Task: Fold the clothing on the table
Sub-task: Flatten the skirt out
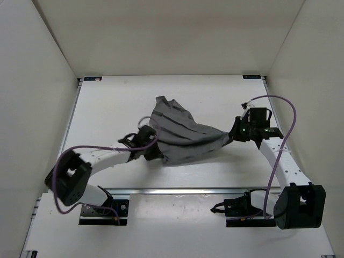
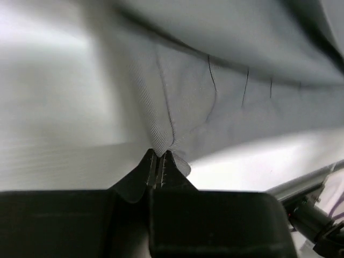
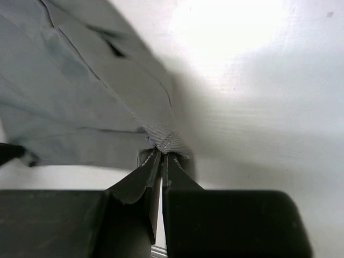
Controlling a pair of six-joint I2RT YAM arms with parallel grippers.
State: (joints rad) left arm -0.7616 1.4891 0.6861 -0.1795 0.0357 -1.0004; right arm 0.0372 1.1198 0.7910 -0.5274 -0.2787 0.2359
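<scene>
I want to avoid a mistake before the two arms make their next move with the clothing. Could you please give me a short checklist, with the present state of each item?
1. Left gripper shut on an edge of the clothing: ok.
2. Right gripper shut on the opposite corner: ok.
3. Only one layer of fabric in each pinch: cannot tell.
4. Clothing spread flat on the table: not ok; it is bunched and creased between the grippers.
5. Purple cable of the right arm away from the fabric: ok.
</scene>
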